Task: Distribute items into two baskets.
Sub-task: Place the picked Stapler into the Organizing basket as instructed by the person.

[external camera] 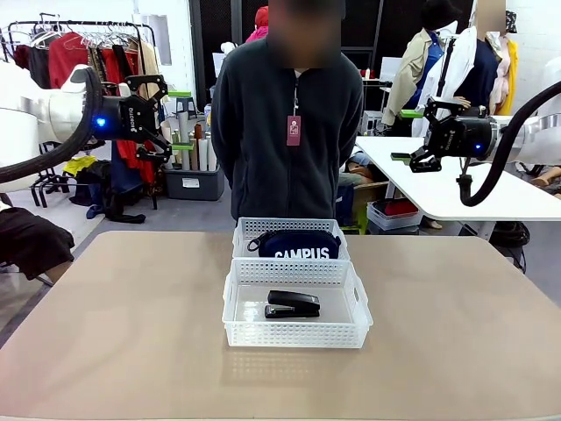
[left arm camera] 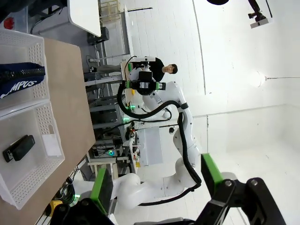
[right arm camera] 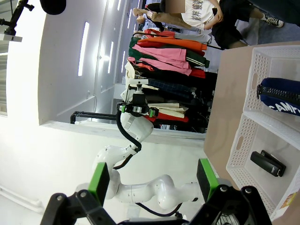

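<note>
Two white lattice baskets stand end to end at the table's middle. In the far basket point(external camera: 259, 227) lies the navy "CAMPUS" pouch point(external camera: 299, 245). The near basket point(external camera: 294, 335) holds the black stapler point(external camera: 293, 304). My left gripper point(external camera: 172, 118) hangs open high above the table's left side, and my right gripper point(external camera: 408, 136) hangs open high on the right, both well clear of the baskets. The left wrist view shows its open gripper point(left arm camera: 157, 185), the pouch point(left arm camera: 18, 80) and the stapler point(left arm camera: 18, 147). From the right wrist I see its open gripper point(right arm camera: 153, 180), the pouch point(right arm camera: 281, 96) and the stapler point(right arm camera: 267, 162).
A person point(external camera: 287, 132) stands at the table's far edge behind the baskets, with no hands showing. A white table point(external camera: 438, 189) stands at the back right and a clothes rack point(external camera: 88, 53) at the back left. The tan table point(external camera: 114, 333) lies bare around the baskets.
</note>
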